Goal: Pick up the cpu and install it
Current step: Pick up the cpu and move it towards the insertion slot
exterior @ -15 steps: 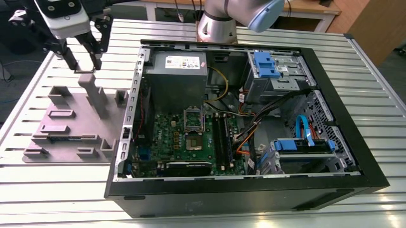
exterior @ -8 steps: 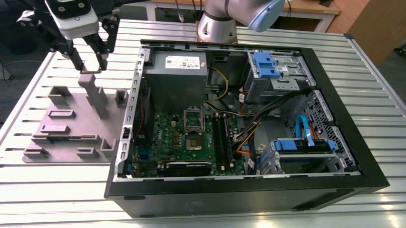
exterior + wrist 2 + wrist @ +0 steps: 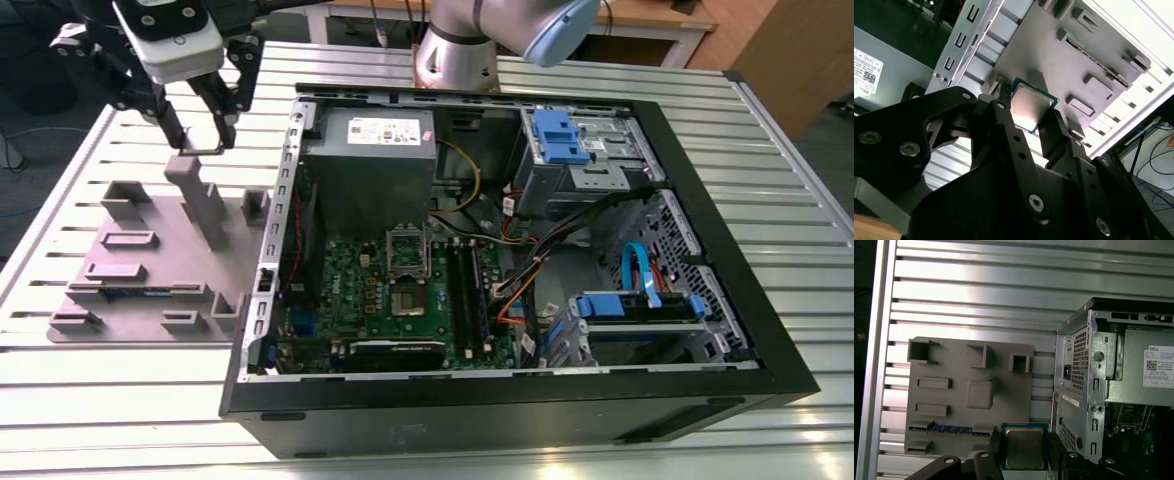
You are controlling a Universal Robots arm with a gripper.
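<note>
- Gripper (image 3: 200, 143) is clamped on the cpu (image 3: 1030, 106). One finger sits on each of two opposite edges, and the other two edges are free.
- The cpu is off every surface. It hangs over the grey tray (image 3: 134, 265) on the table (image 3: 120, 400), at the tray end farthest from the exterior camera, and it is outside the case (image 3: 747, 300).
- Key relation: the socket (image 3: 404, 252) is on the board (image 3: 360, 290) inside the case. It lies toward the exterior view's right of the gripper and nearer that camera, just past the psu (image 3: 367, 165).
- The case side wall stands between cpu and socket. I can't tell from these angles whether the cpu hangs higher than the wall's rim.
- Orientation: the silver lid faces up toward the wrist and shows face-on in both wrist views. My read is that the contact side faces down and the chip is about level.
- Long axis: none, the chip is square. In the first wrist view the cpu (image 3: 1024, 447) has edges parallel to the tray edges and the case wall, so I judge there's no twist relative to the case.
- Which corner carries the alignment mark: can't tell.
- What looks like a ram stick (image 3: 949, 429) sits in a tray slot near the cpu.
</note>
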